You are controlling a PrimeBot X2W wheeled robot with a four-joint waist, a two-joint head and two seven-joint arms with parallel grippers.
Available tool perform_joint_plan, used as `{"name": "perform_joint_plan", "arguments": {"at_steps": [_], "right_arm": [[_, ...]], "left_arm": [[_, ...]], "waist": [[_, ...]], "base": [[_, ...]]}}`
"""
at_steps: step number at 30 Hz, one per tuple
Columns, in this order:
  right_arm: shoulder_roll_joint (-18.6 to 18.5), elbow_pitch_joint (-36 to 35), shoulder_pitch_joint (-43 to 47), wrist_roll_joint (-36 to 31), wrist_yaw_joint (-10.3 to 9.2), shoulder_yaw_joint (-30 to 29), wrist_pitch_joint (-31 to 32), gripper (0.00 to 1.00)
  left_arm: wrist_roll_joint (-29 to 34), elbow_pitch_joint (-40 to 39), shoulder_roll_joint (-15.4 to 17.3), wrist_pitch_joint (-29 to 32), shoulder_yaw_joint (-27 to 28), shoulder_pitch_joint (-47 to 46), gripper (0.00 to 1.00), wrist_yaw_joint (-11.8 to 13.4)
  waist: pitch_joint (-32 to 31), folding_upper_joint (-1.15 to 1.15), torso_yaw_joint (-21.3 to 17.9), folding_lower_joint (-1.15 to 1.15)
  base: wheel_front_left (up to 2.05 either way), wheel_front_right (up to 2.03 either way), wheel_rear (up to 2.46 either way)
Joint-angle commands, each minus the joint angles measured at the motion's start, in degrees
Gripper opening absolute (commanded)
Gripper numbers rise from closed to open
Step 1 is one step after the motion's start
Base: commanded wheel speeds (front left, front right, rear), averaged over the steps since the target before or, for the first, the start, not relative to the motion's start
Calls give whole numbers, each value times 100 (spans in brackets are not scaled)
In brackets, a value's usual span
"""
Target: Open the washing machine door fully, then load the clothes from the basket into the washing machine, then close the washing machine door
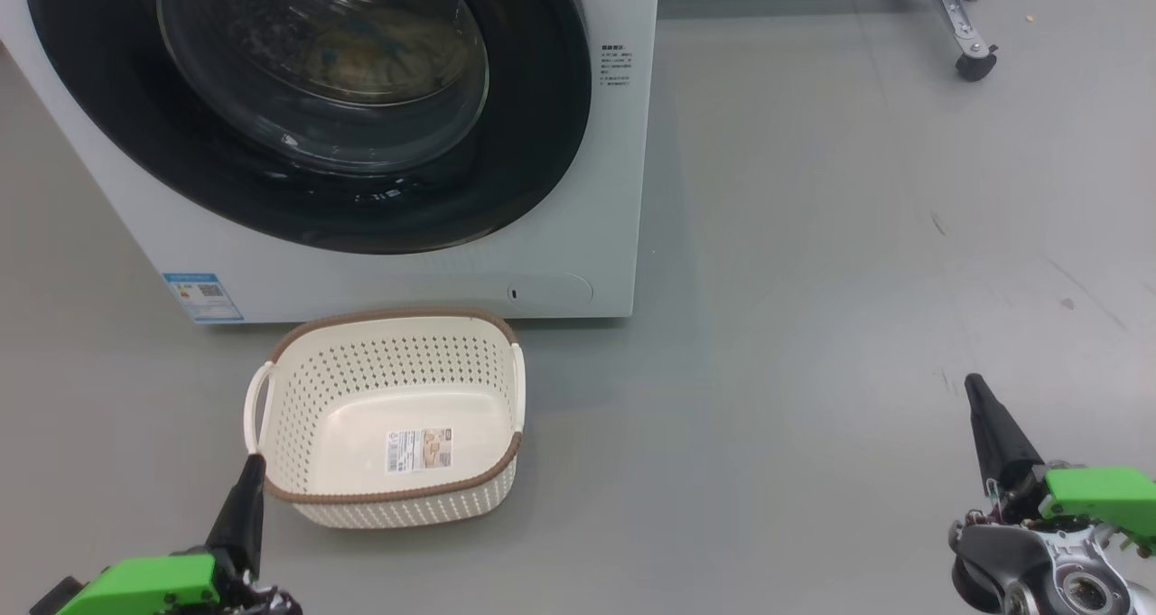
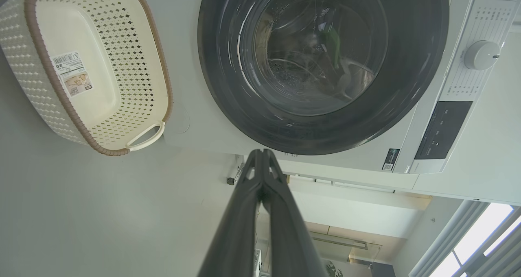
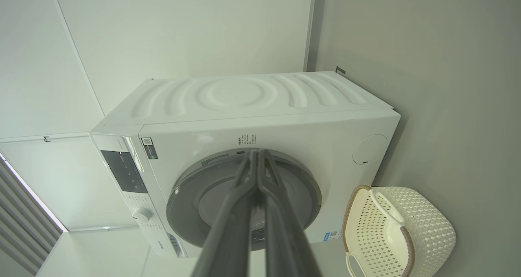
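The white washing machine (image 1: 406, 281) stands at the upper left with its door (image 1: 542, 145) shut flat against the front. Through the bulging glass I make out a pale yellow garment with blue patches, the clothes (image 1: 379, 55), lying in the drum. In front of the machine the cream basket (image 1: 406, 507) sits on the floor with only its label sticker inside. My left gripper (image 1: 255, 460) is shut, its tip at the basket's near left rim. Far to the right my right gripper (image 1: 972, 382) is shut over bare floor. The wrist views show each gripper, left (image 2: 260, 151) and right (image 3: 257, 151), holding nothing.
A metal frame leg on a black caster (image 1: 975, 60) stands at the far right. Grey floor (image 1: 813, 326) spreads to the right of the machine. The control dial (image 2: 481, 55) and dark display panel (image 2: 443, 128) sit on the machine's top strip.
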Motion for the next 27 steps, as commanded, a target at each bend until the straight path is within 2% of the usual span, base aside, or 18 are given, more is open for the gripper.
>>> {"name": "perform_joint_plan", "arguments": {"at_steps": [1, 27], "right_arm": [[-136, -186, -304, 43, 19, 120, 33, 0], [-136, -186, -304, 44, 19, 120, 33, 0]], "left_arm": [[-28, -215, 47, 44, 190, -291, 0, -41], [-29, -216, 47, 43, 188, -290, 0, -41]], "waist": [[0, 0, 1, 0], [0, 0, 1, 0]], "base": [[0, 0, 0], [0, 0, 0]]}}
